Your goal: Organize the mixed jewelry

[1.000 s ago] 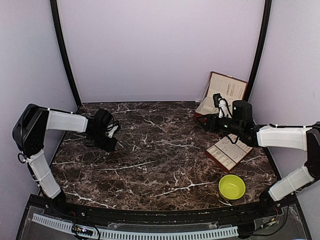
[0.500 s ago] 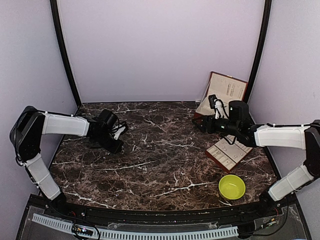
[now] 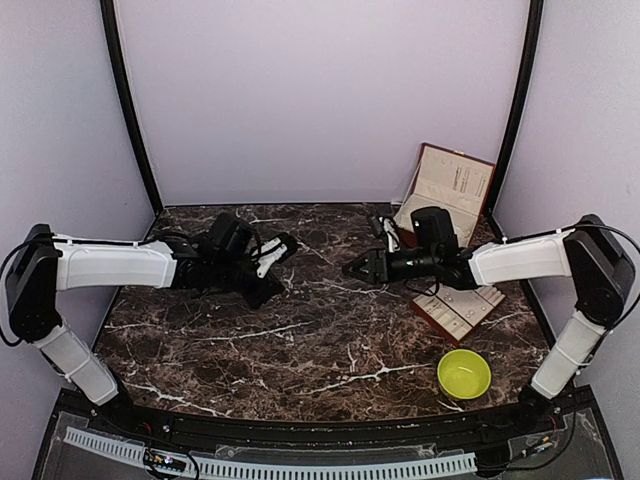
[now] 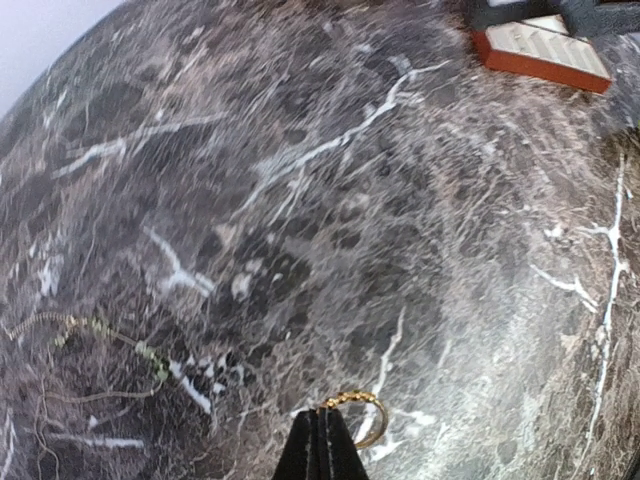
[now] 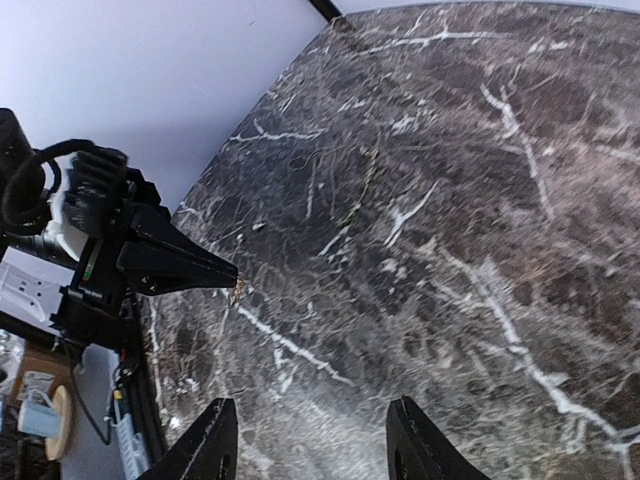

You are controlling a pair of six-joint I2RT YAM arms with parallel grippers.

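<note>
A small gold ring (image 4: 358,412) of the mixed jewelry is pinched at the tip of my left gripper (image 4: 322,418), which is shut on it above the marble. From the right wrist view the ring (image 5: 238,290) hangs at the left gripper's (image 5: 228,271) point. A thin chain (image 4: 100,335) with greenish beads lies on the table to the left. My right gripper (image 5: 308,420) is open with nothing between its fingers and faces the left one. In the top view the left gripper (image 3: 288,242) and the right gripper (image 3: 352,268) point at each other near the table's middle, a short gap apart.
The cream-lined compartment tray (image 3: 460,305) lies at the right, under the right forearm. The reddish-brown box (image 3: 450,185) stands open at the back right. A yellow-green bowl (image 3: 464,373) sits at the front right. The tray's corner (image 4: 545,55) shows in the left wrist view.
My left arm has swung right toward the table's middle, gripper shut. My right arm has reached left away from the box toward it, its jaws somewhat narrower.
</note>
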